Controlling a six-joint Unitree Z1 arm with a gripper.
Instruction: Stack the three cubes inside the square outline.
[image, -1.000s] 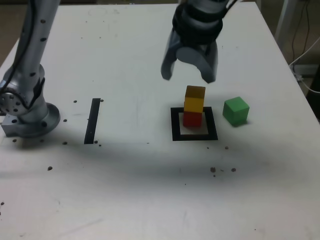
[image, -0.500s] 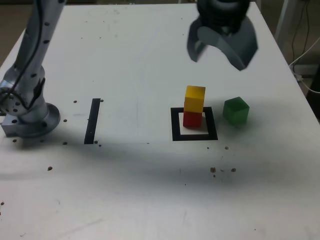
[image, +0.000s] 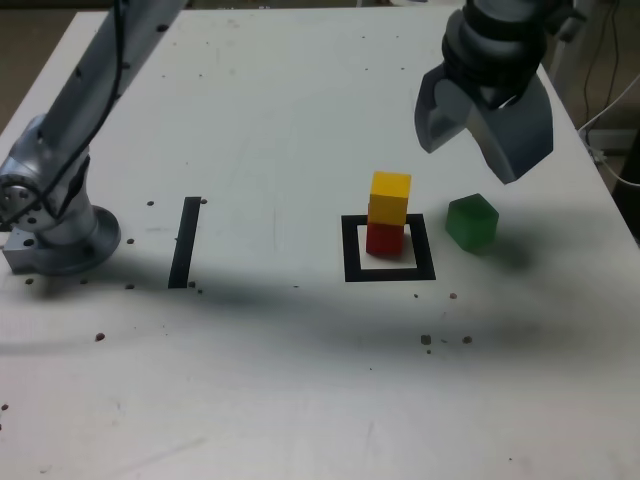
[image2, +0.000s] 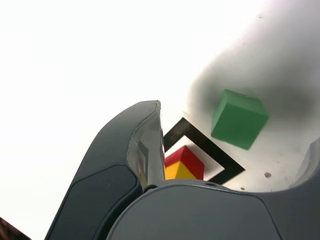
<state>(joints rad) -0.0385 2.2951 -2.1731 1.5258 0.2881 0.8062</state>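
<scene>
Fingers (image: 484, 152) spread and empty above green cube (image: 471, 222); wrist view's housing hides most of yellow cube (image: 390, 196)

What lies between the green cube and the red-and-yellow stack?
Only the black side of the square outline and bare table; the green cube sits just outside it, apart from the stack, in the exterior view.

Yellow cube (image: 390, 191), red cube (image: 385, 238), green cube (image: 471, 222), black square outline (image: 389, 271).
</scene>
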